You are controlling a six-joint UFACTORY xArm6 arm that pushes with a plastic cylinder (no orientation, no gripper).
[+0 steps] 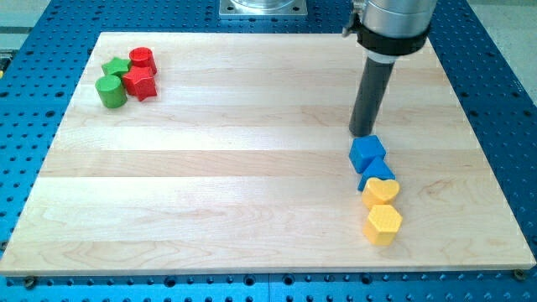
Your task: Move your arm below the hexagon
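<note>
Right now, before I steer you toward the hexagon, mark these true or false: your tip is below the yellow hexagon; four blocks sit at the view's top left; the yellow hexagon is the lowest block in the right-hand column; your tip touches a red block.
1. My tip is below the yellow hexagon. False: it is above it, just above the blue cube.
2. Four blocks sit at the view's top left. True: green star, green cylinder, red cylinder, red star.
3. The yellow hexagon is the lowest block in the right-hand column. True.
4. My tip touches a red block. False: both red blocks lie far off at the view's left.
</note>
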